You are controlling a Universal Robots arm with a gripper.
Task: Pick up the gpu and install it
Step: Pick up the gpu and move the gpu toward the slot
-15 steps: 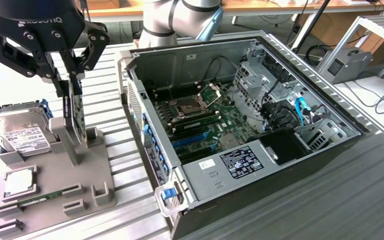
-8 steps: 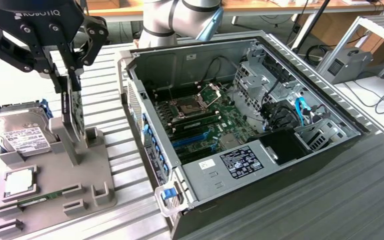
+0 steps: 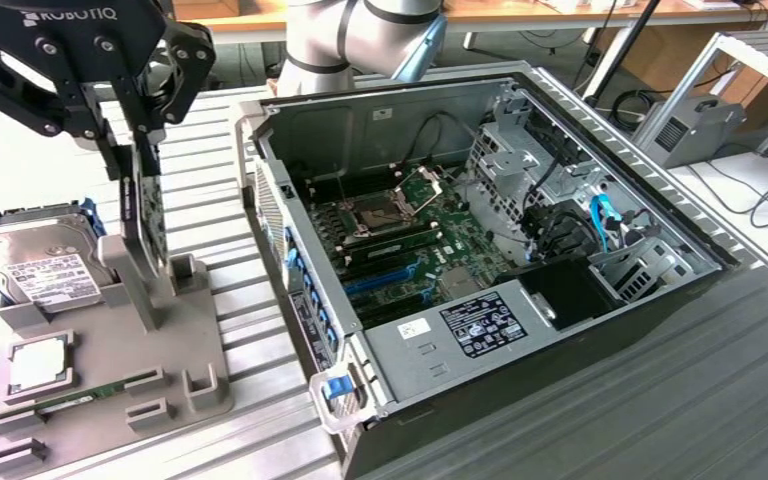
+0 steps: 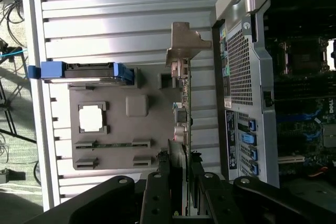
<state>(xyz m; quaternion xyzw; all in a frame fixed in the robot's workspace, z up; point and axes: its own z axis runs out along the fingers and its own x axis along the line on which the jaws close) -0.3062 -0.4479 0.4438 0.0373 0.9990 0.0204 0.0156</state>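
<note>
Jaws – clamped on gpu (image 3: pixel 147 225) edge | gpu upright – above gray holder (image 3: pixel 177 345)

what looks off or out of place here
nothing stands out: the gpu hangs upright above the holder with the gripper closed on it, the drive sits in its slot, and the case lies open on its side

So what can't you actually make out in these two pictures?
gpu: edge-on in the wrist view, its faces hidden.
Gripper: exterior view, top cut off by the frame edge.
Hard drive: exterior view, label print too small to read.
Computer case: exterior view, near corner cut off at the bottom edge.
</note>
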